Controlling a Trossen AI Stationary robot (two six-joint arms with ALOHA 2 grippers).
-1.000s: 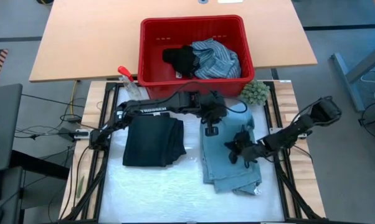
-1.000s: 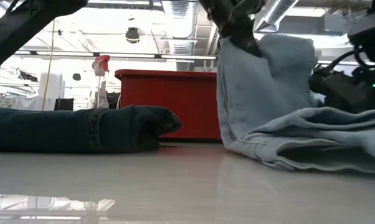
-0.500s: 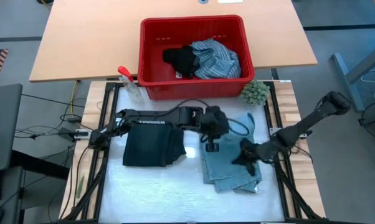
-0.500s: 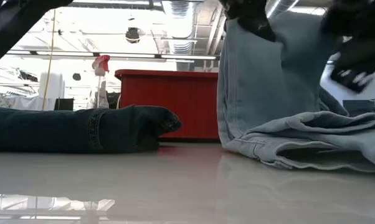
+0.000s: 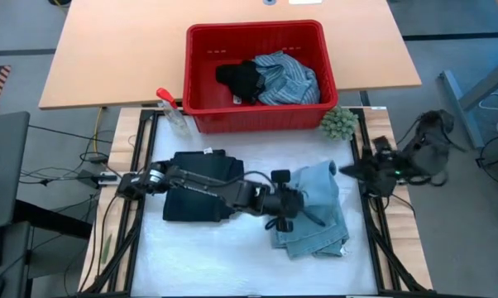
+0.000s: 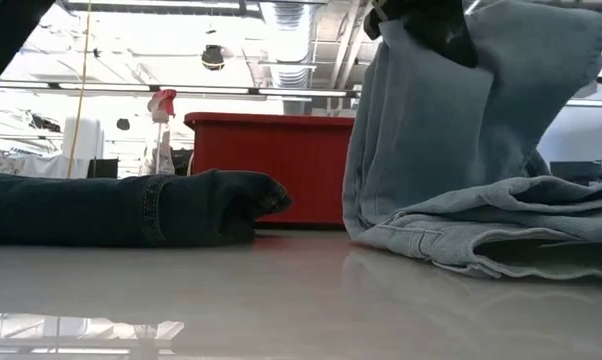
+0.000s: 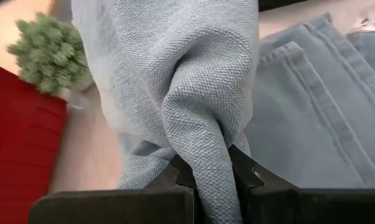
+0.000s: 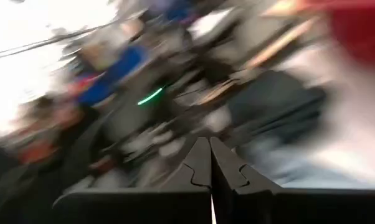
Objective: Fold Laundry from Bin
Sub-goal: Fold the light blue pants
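Observation:
The light blue jeans [image 5: 315,211] lie on the white table top, with one part lifted in a fold [image 6: 451,130]. My left gripper [image 5: 284,205] is over them, shut on that fold [image 7: 206,155]. My right gripper [image 5: 352,170] is shut and empty at the table's right edge, apart from the jeans; its shut fingers show in the right wrist view [image 8: 209,155]. A folded dark navy piece [image 5: 201,189] lies flat to the left of the jeans, partly under my left arm. The red bin [image 5: 201,116] holds the striped shirt [image 5: 286,79] and a black piece [image 5: 239,79]. My left gripper pinches a bunched fold of the jeans [image 7: 207,177] between its two fingers [image 7: 243,174]. It comes from above. The held part is lifted and hangs down as a sheet [image 6: 421,150] onto the lower layers [image 6: 491,235], which lie on the table.
A green succulent-like plant [image 5: 338,122] sits by the bin's right near corner. A spray bottle with a red trigger [image 5: 170,108] stands at the bin's left near corner. A wooden table [image 5: 117,50] lies beyond. Black frame rails [image 5: 371,207] run along the table's sides.
My left gripper has gone toward the table's near edge with the jeans' far end, folding it over the rest, so the jeans now lie shorter. My right gripper has drawn away from the jeans to the table's right edge.

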